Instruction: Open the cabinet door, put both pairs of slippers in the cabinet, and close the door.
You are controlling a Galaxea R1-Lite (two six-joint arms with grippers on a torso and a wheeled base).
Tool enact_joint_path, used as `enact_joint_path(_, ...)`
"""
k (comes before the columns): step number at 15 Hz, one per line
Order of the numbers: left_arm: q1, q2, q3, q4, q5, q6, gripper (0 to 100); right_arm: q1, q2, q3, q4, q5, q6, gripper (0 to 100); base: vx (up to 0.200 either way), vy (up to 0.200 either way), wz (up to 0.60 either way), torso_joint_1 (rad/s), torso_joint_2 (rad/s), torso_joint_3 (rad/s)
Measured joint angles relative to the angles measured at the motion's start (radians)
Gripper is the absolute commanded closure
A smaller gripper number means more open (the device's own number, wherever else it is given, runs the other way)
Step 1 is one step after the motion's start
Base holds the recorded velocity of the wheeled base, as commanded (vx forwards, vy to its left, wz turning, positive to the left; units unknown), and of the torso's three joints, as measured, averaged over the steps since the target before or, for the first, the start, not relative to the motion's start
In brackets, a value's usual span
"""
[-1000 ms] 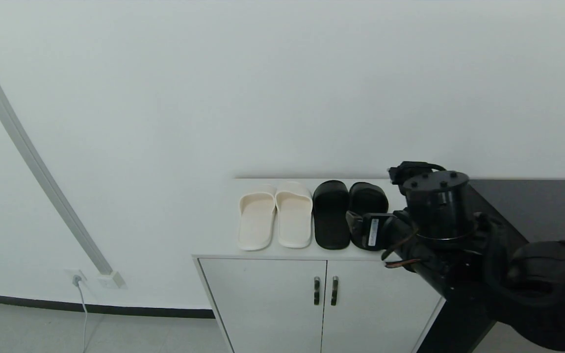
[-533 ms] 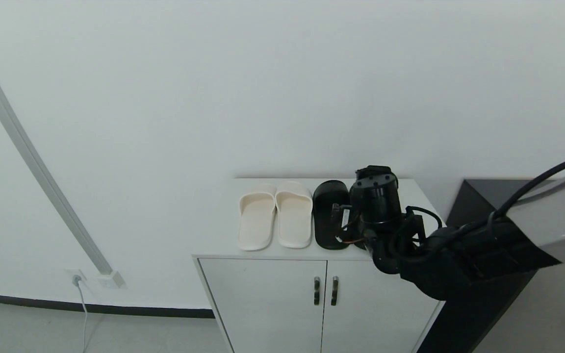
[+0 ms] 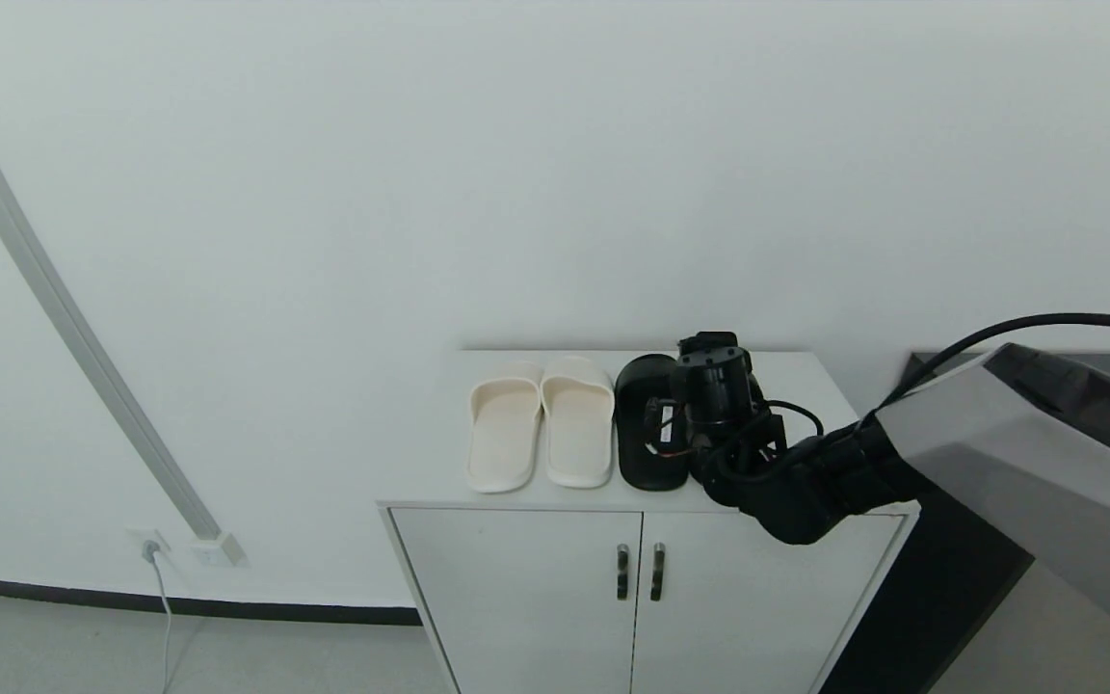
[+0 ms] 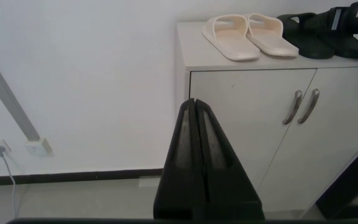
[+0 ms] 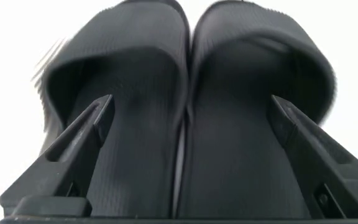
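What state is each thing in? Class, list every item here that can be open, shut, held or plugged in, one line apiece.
cabinet doors: both shut.
cream slippers: side by side on the cabinet top, untouched.
black slippers: side by side on the cabinet top, not gripped.
right gripper: open, one finger on either side of the black pair.
left gripper: shut, holding nothing.
plug: in the wall socket.

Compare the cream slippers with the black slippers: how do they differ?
The cream slippers are pale; the black slippers dark. The cream slippers lie further left, with nothing over them; the right gripper is open over the black slippers. Both pairs lie side by side on the cabinet top.
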Motion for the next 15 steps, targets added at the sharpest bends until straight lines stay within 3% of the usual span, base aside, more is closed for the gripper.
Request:
enact_joint_path(8, -0.001, 0.000, 0.000, 0.000, 0.000, 0.000, 100, -0.058, 0.135, -0.200, 0.010, 0.007, -0.033, 0, 0.000, 0.000, 0.00, 0.000, 0.00, 0.000)
enact_joint_path(9, -0.001, 0.000, 0.000, 0.000, 0.000, 0.000, 100, -0.060, 0.146, -0.219, 0.010, 0.007, -0.033, 100, 0.000, 0.000, 0.00, 0.000, 0.00, 0.000)
enact_joint_path(15, 0.000, 0.000, 0.000, 0.000, 0.000, 0.000, 100, -0.062, 0.172, -0.238, 0.004, -0.001, -0.042, 100, 0.000, 0.000, 0.00, 0.000, 0.00, 0.000)
